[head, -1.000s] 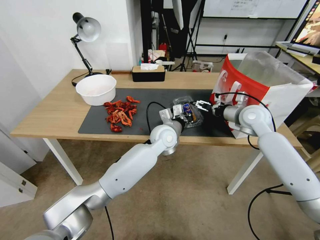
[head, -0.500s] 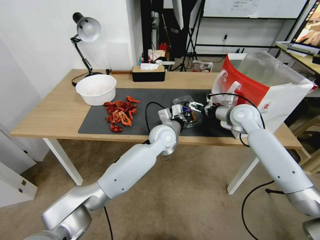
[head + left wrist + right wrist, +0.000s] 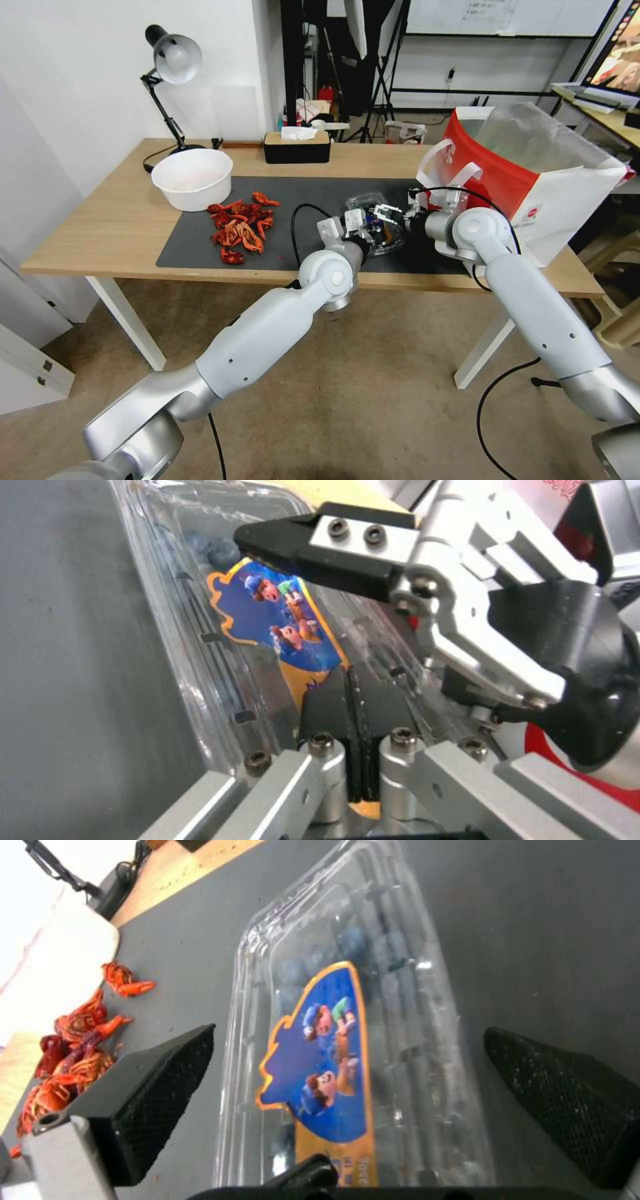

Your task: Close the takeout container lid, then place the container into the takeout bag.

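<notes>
Both grippers at the clamshell, centre frame

Left gripper (image 3: 357, 715) jaws pressed together on the takeout container lid (image 3: 333, 1055); right gripper (image 3: 347, 1090) jaws spread astride the container (image 3: 379, 227) on the worktop. A skewed squeeze might spring the lid before the takeout bag (image 3: 533, 173).

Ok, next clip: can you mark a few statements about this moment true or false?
1. The takeout container lid lies down over the container. True.
2. The right gripper is shut. False: it is open, with a finger on either side of the container.
3. The container is inside the takeout bag. False: it sits on the dark mat beside the bag.
4. The left gripper has its fingers together over the lid's label. True.
5. The red pieces are in the white bowl. False: they lie on the mat.
</notes>
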